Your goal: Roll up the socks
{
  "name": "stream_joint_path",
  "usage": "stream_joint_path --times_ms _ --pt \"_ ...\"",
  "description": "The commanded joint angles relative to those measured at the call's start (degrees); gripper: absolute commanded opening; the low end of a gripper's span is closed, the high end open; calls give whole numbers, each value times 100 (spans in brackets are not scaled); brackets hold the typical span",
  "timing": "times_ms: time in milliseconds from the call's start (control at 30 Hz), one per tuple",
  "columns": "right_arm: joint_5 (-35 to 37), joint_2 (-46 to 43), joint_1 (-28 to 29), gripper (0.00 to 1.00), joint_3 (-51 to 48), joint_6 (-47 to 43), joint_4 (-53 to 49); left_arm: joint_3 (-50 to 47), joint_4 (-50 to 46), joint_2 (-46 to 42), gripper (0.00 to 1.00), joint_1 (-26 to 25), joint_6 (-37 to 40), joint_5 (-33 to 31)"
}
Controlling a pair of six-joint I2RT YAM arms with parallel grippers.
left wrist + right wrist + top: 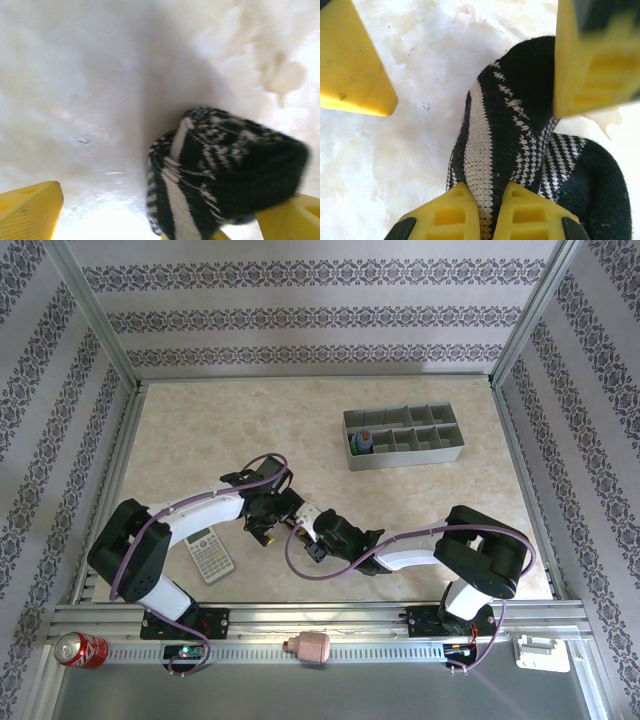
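Yellow fingers [30,210] of the left gripper [165,217] are seen spread wide at the bottom of its wrist view. Nothing is clamped between them, though one finger appears to be brushed by fabric. Off to that gripper's left, a grey calculator [210,553] is seen lying flat on the worktop [75,75]. Just ahead of the open fingers, the black-and-white sock [225,170] is bunched into a rounded, loosely formed bundle on the pale, marbled, smooth-looking surface. To its right, the right gripper [492,212] is closed tight on a striped fold of that sock, with the soft knit pinched between hard, recessed plastic pads.

The step in hand is judged to be the tightening of the roll. The pinch should be held until the bundle's thickest part is enclosed by the left gripper, since springy knit is likely to unfurl once released. The fabric would best be drawn over slowly and low, as little friction is expected from so slick a worktop.

Farther right, well beyond both grippers, a grey tray [400,462] of small compartments is set. A blue-and-orange bundle [365,443], taken to be the other sock, is tucked into the left-end compartment of its near row.
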Motion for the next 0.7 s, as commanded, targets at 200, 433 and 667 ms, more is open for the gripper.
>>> stream_joint_path --times_ms 200,433,667 --pt "-809 456 -340 0 -998 1118 -929 -438 1099 -629 88 118 332 -254" --pt "-1036 724 -481 0 -1293 1777 -486 -989 1741 -848 72 95 666 104" --pt "-1107 992 -532 0 -1647 2341 -150 -973 2213 -419 67 -62 917 304"
